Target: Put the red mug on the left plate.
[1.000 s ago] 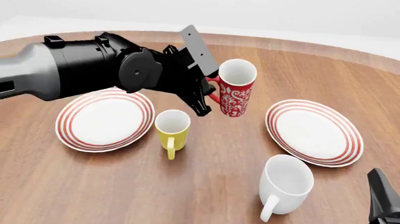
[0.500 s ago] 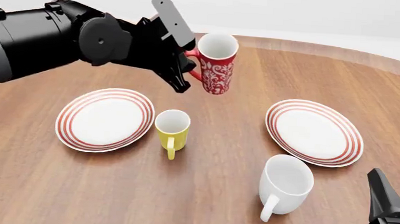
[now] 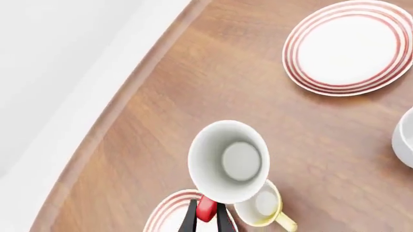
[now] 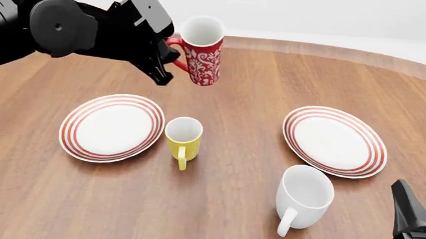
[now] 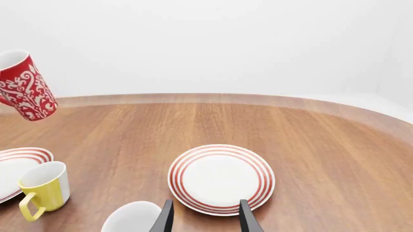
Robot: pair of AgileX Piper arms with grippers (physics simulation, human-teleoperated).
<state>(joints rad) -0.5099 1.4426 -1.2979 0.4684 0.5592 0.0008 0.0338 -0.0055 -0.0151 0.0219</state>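
Note:
The red mug [image 4: 202, 51], red with white floral pattern and white inside, hangs high above the table, held by its red handle in my left gripper [image 4: 166, 60], which is shut on it. In the left wrist view the mug [image 3: 229, 162] shows from above, its handle between the fingers. It also shows in the right wrist view [image 5: 24, 88]. The left plate [image 4: 112, 127], white with red rings, lies on the table below and to the left of the mug. My right gripper [image 5: 203, 217] is open and empty, low at the table's front right.
A yellow mug [image 4: 183, 138] stands just right of the left plate. A larger white mug [image 4: 305, 195] stands at the front right. The look-alike right plate [image 4: 335, 141] lies to the right. The round wooden table's far edge [image 4: 336, 49] curves behind.
My left gripper has lifted the red mug higher and carried it to the left, toward the left plate's side. The right arm has not moved.

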